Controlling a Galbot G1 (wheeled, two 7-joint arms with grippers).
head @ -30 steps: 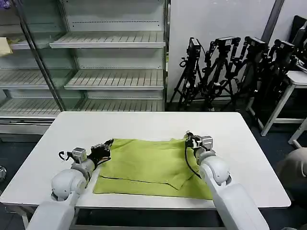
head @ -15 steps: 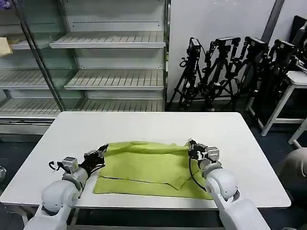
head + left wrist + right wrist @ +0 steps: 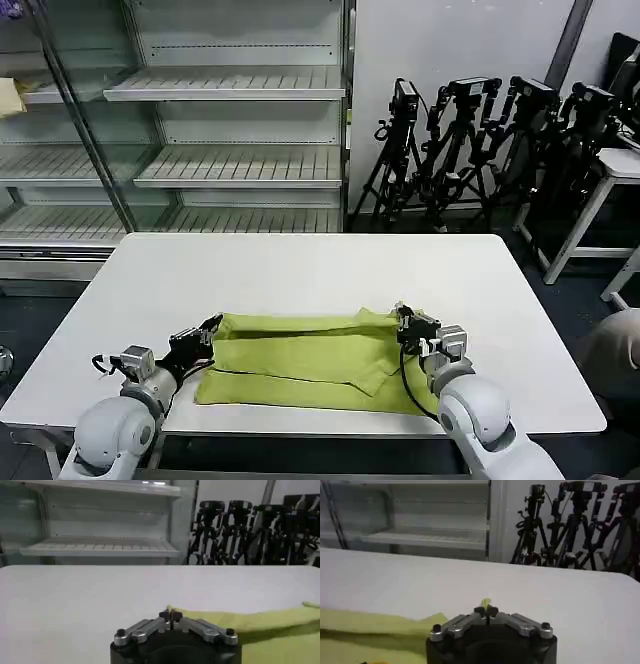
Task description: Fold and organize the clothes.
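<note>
Your left gripper (image 3: 207, 329) is clamped on the far left corner of the lime T-shirt (image 3: 310, 360), and your right gripper (image 3: 404, 318) is clamped on its far right corner. The T-shirt lies on the white table (image 3: 300, 265), near its front edge, with the far half doubled toward you. Judged so, one fold is underway; further folds and tidying remain.

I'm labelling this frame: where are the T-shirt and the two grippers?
T-shirt (image 3: 300, 360), head view, middle of the folded fabric.
Left gripper (image 3: 211, 325), head view, fingertips pinching the shirt's corner.
Right gripper (image 3: 402, 314), head view, fingertips pinching the shirt's other corner.
</note>
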